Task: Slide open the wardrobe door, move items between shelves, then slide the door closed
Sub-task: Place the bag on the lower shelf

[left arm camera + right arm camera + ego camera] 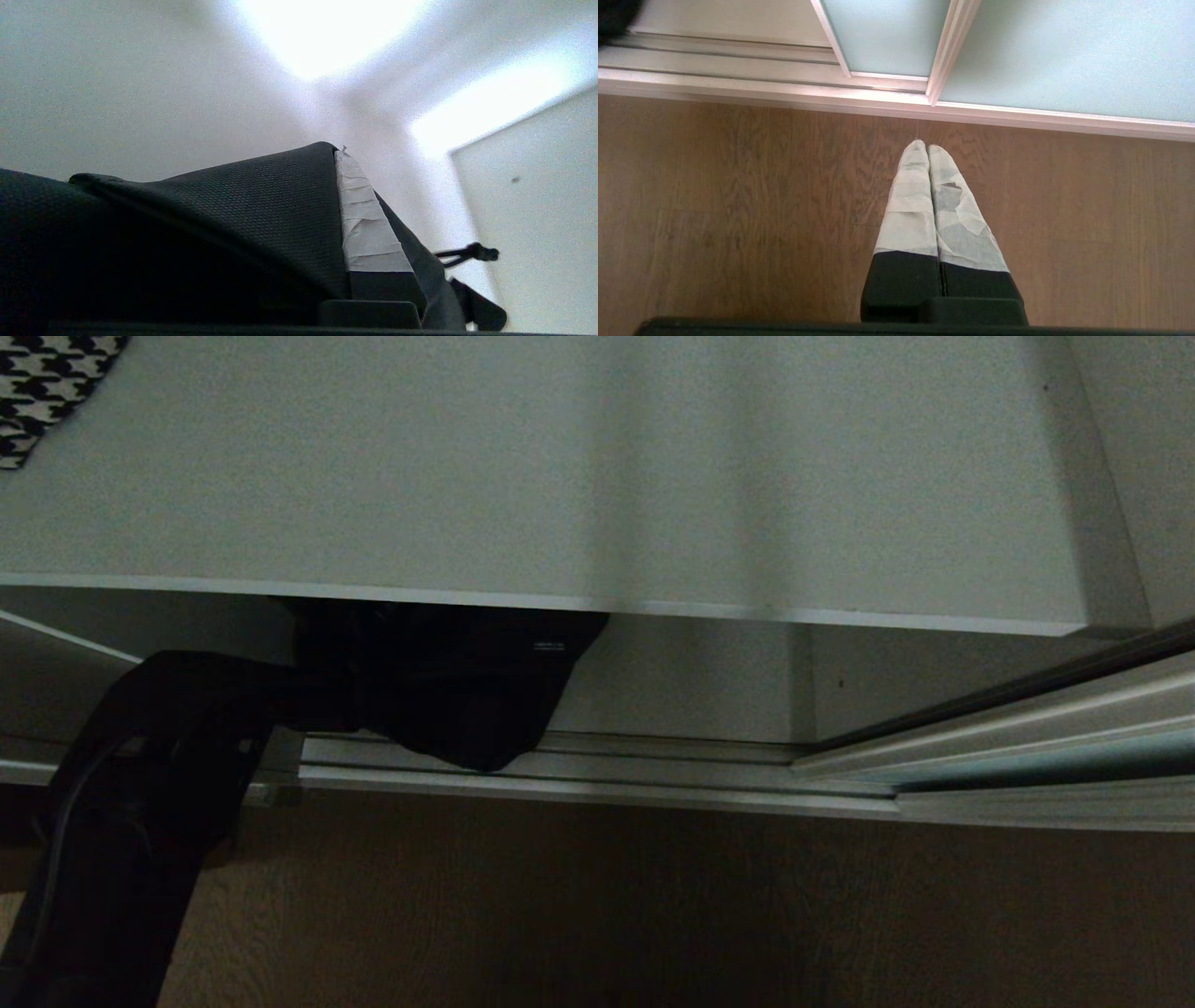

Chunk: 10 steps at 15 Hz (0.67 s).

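Note:
A soft black bag (448, 700) hangs just under the front edge of a wide white-grey shelf (560, 476), its low corner over the floor track. My left arm (140, 803) reaches up to it from the lower left. In the left wrist view my left gripper (338, 156) is shut on the bag (243, 210). Black mesh fabric drapes over one finger and only the taped finger (369, 224) shows. The sliding wardrobe door (1074, 756) stands pushed aside at the right. My right gripper (928, 147) is shut on nothing, parked above the wooden floor.
The ribbed silver floor track (653, 784) runs along the wardrobe front, with wooden floor (653, 915) before it. A houndstooth cloth (47, 383) lies on the shelf's far left. Two frosted glass panels (1064, 56) stand ahead of the right gripper. A cord pull (472, 254) dangles from the bag.

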Tool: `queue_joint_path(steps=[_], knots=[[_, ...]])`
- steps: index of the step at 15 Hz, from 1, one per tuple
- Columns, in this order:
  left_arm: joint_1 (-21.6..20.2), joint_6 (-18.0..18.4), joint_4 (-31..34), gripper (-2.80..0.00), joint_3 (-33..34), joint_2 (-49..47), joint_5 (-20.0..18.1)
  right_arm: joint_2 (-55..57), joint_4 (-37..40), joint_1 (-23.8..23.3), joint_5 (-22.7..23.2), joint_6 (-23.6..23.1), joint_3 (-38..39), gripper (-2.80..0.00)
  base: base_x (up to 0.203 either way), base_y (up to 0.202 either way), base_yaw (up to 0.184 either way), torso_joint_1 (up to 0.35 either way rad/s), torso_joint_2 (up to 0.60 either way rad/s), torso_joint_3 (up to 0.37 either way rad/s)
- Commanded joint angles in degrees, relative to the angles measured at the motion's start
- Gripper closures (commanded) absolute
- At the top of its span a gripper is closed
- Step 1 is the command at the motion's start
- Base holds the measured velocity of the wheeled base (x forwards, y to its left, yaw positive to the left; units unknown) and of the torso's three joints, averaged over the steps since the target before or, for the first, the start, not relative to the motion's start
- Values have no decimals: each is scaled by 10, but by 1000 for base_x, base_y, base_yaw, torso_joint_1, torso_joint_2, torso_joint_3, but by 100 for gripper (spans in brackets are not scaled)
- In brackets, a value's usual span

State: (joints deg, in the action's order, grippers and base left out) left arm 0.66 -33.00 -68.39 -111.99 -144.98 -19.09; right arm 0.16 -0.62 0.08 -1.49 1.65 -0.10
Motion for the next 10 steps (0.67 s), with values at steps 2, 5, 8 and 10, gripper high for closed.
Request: queue_joint_path(steps=[2, 5, 8, 10], knots=[[0, 44, -57, 0, -2, -3, 15, 0, 0, 0, 0, 0, 0, 0, 0, 0, 0, 0, 0, 0], [0, 86, -58, 0, -2, 21, 67, 0, 0, 0, 0, 0, 0, 0, 0, 0, 0, 0, 0, 0], [0, 142, -56, 0, -2, 36, 90, 0, 0, 0, 0, 0, 0, 0, 0, 0, 0, 0, 0, 0], [0, 179, -59, 0, -2, 39, 154, 0, 0, 0, 0, 0, 0, 0, 0, 0, 0, 0, 0, 0]])
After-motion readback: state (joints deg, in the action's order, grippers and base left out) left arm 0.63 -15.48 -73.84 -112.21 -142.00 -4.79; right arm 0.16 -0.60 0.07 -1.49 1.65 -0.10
